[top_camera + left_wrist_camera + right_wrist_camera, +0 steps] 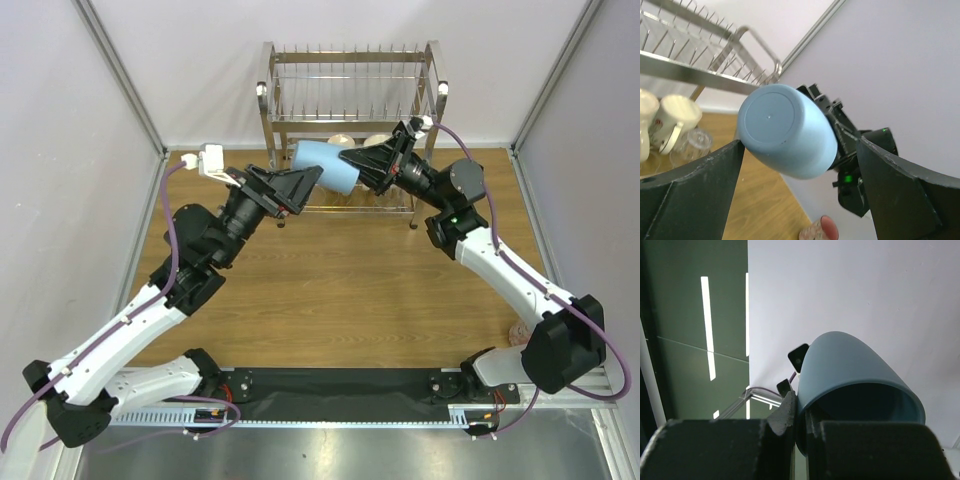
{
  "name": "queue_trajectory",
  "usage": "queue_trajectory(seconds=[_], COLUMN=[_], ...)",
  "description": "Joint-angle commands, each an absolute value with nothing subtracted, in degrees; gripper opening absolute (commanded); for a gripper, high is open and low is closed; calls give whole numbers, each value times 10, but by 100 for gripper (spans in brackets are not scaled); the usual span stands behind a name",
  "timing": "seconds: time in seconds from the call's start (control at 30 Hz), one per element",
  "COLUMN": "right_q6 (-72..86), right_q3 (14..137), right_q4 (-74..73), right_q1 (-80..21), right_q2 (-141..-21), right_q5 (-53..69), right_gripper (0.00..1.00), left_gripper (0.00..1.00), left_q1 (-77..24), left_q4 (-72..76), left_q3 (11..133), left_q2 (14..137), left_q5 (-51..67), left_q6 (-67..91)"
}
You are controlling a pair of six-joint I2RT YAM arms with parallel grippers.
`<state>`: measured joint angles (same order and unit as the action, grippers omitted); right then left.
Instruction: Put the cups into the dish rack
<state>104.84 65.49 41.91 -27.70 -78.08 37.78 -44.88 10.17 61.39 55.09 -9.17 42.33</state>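
My right gripper (368, 163) is shut on the rim of the light blue cup (325, 166), one finger inside and one outside, as the right wrist view (801, 412) shows. It holds the cup (855, 370) on its side in the air in front of the dish rack (350, 56). My left gripper (303, 185) is open, its fingers either side of the cup's base (787, 130). Two cream mugs (675, 120) and a clear glass tumbler (692, 145) sit on the rack's lower tier. A pink mug (822, 230) lies on the table.
The rack (700, 75) stands at the table's far edge, upright prongs along its upper tier. The pink mug (520, 330) lies at the right edge of the table, partly behind my right arm. White walls close in on both sides.
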Motion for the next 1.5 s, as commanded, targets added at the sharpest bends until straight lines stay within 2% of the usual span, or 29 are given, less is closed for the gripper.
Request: queue_trajectory(seconds=[0.0,0.4,0.53,0.63,0.67,0.7,0.93,1.03,1.07,1.1,1.13,1.27,1.3,1.37,1.4,1.47], right_q6=[1040,1044,1044,1025,1020,1013,1000,998,994,990,986,946,928,911,901,880], right_q3=[668,658,656,654,655,655,640,637,637,639,641,653,656,661,662,662], right_q4=[449,470,486,468,458,451,432,426,422,415,399,322,307,247,228,171], right_q1=[-283,-326,-338,-343,-344,-345,-347,-351,-351,-350,-349,-338,-330,-321,-317,-300], right_q2=[-770,-780,-782,-774,-771,-769,-759,-758,-758,-758,-758,-748,-744,-734,-730,-717], right_q5=[370,345,338,337,338,340,338,341,344,345,352,369,372,381,382,388], right_gripper=[0,0,0,0,0,0,0,0,0,4,10,39,50,62,74,83], left_gripper=[100,98,95,83,75,72,57,46,35,24,1,0,0,0,0,0], left_q1=[-454,-453,-449,-449,-448,-448,-447,-446,-445,-442,-441,-440,-439,-439,-438,-438], left_q4=[200,191,202,214,214,214,219,221,222,226,220,179,168,155,142,124], left_q3=[606,613,607,601,598,596,576,576,577,577,586,602,604,609,613,627], left_q2=[551,556,555,552,552,551,533,531,532,532,533,535,534,533,532,532], left_q5=[-99,-82,-76,-68,-66,-65,-67,-66,-64,-55,-52,-46,-45,-46,-45,-50], left_q6=[402,412,424,439,443,447,468,471,471,467,463,430,418,404,388,369])
